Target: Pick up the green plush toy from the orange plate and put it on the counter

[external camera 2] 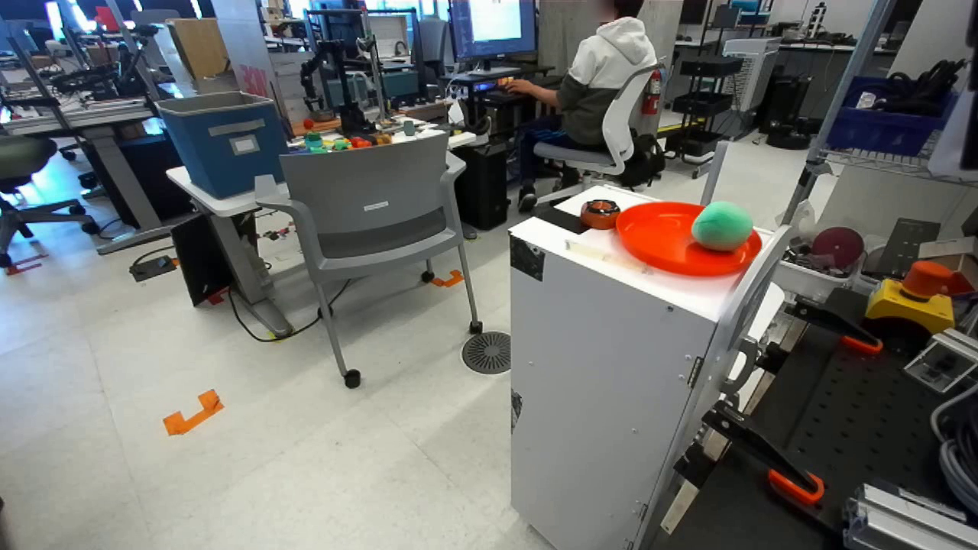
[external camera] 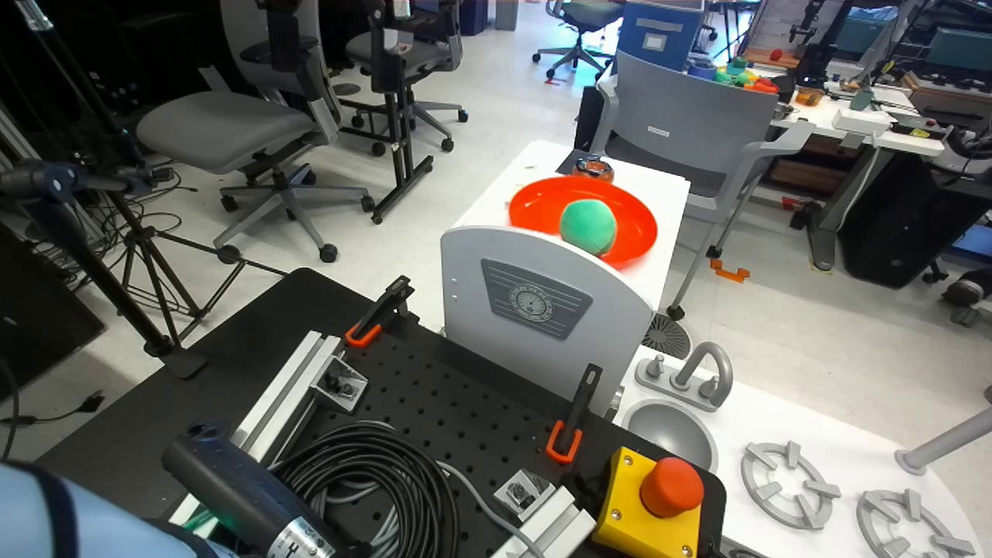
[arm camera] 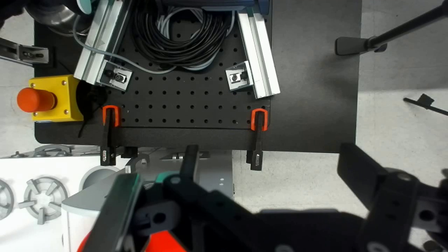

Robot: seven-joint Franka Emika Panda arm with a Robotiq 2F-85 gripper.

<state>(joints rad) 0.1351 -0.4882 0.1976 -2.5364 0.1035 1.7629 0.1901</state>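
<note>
A robotics lab

A red stop button [external camera: 671,487] on a yellow box [external camera: 620,504], a perforated black board [external camera: 449,403] and metal rails [arm camera: 259,52] point to lab work. Alongside is a play kitchen [external camera: 732,434] with sink [external camera: 673,435] and burners [external camera: 823,490]. Farther off are office chairs [external camera: 221,128], a cluttered white desk [external camera: 907,144], and a person [external camera 2: 607,84] seated before a monitor [external camera 2: 493,30].

I see a grey chair [external camera 2: 370,200] beside a white desk [external camera 2: 237,205] that bears a blue bin [external camera 2: 225,149], and further back someone [external camera 2: 587,114] in a hooded sweatshirt [external camera 2: 613,63] sits near a lit monitor [external camera 2: 493,27]. On the black table [arm camera: 315,105] a coil of dark cable [arm camera: 183,57] lies between two metal rails [arm camera: 258,56], a yellow box [arm camera: 66,89] with a red button [arm camera: 35,100] sits by a corner, and two clamps [arm camera: 258,138] are at one edge.
</note>
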